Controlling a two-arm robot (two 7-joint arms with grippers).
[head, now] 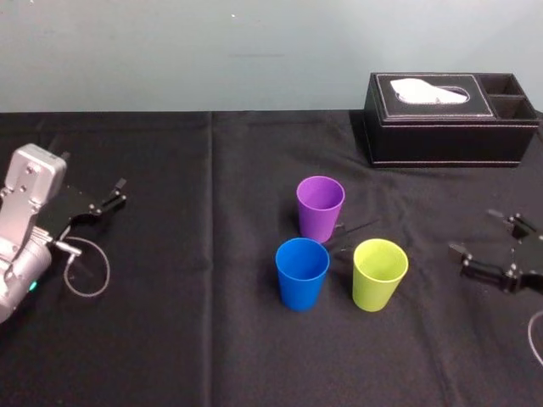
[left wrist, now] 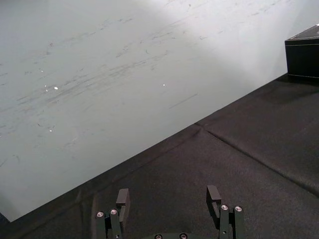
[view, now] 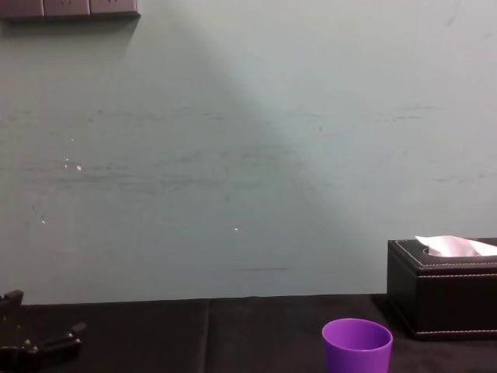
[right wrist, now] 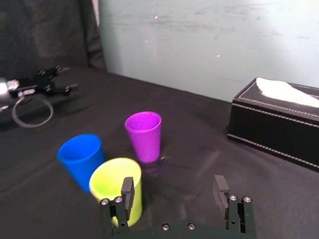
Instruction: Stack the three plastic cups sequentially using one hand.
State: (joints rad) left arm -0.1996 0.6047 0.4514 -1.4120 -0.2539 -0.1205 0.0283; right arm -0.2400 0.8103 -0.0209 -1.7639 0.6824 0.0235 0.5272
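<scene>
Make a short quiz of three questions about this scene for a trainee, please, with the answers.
1. True or false: the green cup sits inside the blue cup.
2. Which cup stands nearest the tissue box? A) blue B) purple cup C) green
3. Fill in: the gripper closer to the green cup is the ___ one.

Key
1. False: each cup stands alone, upright.
2. B.
3. Right: the right gripper is open beside the green cup, and the left gripper is open far off on the left side.
</scene>
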